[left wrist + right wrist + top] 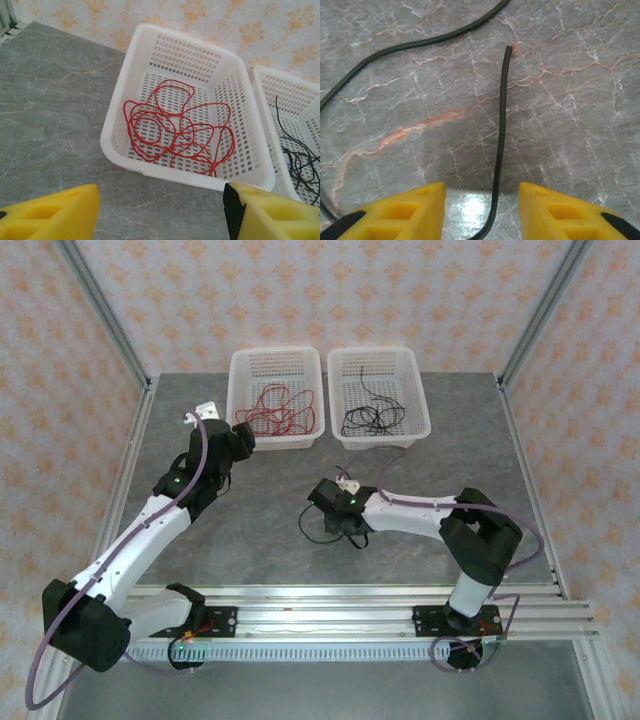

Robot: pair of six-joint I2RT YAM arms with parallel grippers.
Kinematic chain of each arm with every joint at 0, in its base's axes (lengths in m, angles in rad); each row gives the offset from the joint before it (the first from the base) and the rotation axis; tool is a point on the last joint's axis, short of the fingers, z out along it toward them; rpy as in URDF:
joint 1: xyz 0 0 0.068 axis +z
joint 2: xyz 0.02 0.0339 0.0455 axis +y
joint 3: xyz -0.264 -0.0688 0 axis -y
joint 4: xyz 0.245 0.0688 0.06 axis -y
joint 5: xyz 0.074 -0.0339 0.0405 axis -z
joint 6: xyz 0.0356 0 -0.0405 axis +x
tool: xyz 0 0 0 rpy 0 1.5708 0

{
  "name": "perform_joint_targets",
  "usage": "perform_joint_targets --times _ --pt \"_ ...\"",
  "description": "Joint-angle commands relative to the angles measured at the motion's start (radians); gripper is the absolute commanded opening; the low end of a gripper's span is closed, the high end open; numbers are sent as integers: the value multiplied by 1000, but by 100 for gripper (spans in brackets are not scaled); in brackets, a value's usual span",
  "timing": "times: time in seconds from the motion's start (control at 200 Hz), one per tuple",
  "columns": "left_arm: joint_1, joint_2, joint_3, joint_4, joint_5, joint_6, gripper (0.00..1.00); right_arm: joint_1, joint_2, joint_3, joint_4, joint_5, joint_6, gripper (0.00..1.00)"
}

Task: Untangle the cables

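Thin red cables [175,127] in white slotted plastic basket [165,45], black cables [372,418] in its twin [378,352]. One loose black cable [500,130] left on desk [570,125]; right gripper [480,192] straddles it, unclosed. Left gripper [160,200] open, empty.

A robotics lab cell: aluminium-framed patterned walls [300,290] around a marble-look table [270,550]

Left basket [275,353] beside right basket [378,351], far on the table [250,540] (cables [275,420] in each); loose cable [501,125] nearer
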Motion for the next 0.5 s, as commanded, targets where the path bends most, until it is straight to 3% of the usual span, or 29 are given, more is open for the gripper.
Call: perform_joint_targets --times 0.0,0.24,0.496 --pt "-1 -29 -15 -14 20 -3 68 9 39 30 -42 52 41 41" --pt "0 -44 -29 -15 23 17 68 11 87 27 -37 73 68 31" --pt "4 -65 -32 -26 20 30 69 10 111 9 -3 64 75 10"
